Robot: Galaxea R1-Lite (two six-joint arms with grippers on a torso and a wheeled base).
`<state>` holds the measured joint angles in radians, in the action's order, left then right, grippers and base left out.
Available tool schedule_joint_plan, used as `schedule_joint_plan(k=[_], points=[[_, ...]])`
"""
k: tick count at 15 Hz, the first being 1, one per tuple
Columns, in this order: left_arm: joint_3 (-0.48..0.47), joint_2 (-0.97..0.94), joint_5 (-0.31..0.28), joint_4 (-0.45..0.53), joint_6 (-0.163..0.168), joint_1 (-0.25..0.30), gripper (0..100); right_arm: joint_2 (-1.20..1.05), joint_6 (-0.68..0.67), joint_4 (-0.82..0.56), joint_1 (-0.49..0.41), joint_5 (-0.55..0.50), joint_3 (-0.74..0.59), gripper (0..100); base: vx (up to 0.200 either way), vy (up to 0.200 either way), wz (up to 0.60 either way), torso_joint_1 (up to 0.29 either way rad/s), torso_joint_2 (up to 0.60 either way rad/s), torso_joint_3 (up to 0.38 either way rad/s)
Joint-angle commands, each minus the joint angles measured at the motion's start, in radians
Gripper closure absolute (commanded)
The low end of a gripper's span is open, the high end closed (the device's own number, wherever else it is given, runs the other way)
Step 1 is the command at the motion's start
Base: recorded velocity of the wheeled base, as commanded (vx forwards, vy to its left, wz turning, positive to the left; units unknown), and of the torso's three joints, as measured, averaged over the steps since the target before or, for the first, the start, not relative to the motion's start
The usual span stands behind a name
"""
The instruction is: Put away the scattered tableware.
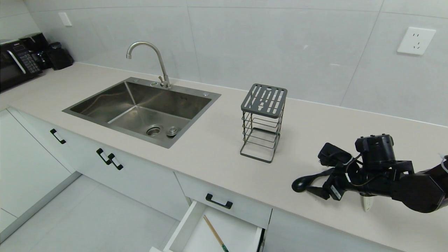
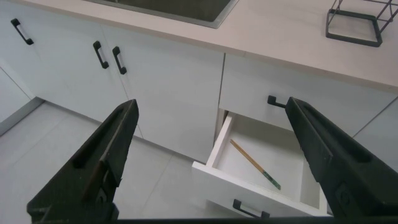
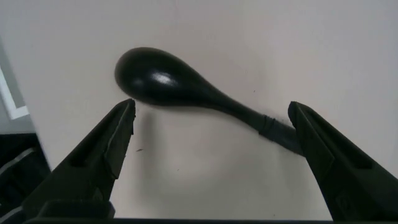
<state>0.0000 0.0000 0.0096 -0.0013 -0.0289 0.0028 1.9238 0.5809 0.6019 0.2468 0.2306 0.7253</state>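
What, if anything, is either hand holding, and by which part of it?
Nothing is held. The right hand is open, with the black spoon lying on the counter between its fingers. The left hand is open and empty.

Spoon (image 3: 168,84) is glossy black all over. Countertop (image 1: 210,150) is a plain pale beige, no pattern on it. Rack (image 1: 263,120) is dark grey wire with a slotted grey top. Sink (image 1: 164,98) and faucet (image 1: 159,59) are both brushed silver. Cabinets (image 1: 147,182) are white with black handles (image 1: 218,202). The drawer (image 1: 234,231) is white inside too, and the chopstick (image 1: 214,232) is tan wood with a green tip. Wall tiles (image 1: 280,42) are light grey, the socket (image 1: 416,41) is white and the microwave (image 1: 14,66) is black.
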Motion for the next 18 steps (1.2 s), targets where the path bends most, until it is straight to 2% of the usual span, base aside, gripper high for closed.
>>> schedule_joint_plan(k=[1,10,11,18], points=[[0.0,0.0,0.0,0.0,0.0,0.0,0,0.046,0.004,0.002,0.0,0.001,0.019,0,0.0,0.0,0.0,0.0,0.0,0.0],[0.0,0.0,0.0,0.0,0.0,0.0,0,0.126,0.001,0.019,0.0,0.007,0.083,0,0.0,0.0,0.0,0.0,0.0,0.0],[0.0,0.0,0.0,0.0,0.0,0.0,0,0.13,0.001,0.021,0.0,0.007,0.088,100,0.0,0.0,0.0,0.0,0.0,0.0],[0.0,0.0,0.0,0.0,0.0,0.0,0,0.135,-0.001,0.068,0.003,0.007,0.088,100,0.0,0.0,0.0,0.0,0.0,0.0]])
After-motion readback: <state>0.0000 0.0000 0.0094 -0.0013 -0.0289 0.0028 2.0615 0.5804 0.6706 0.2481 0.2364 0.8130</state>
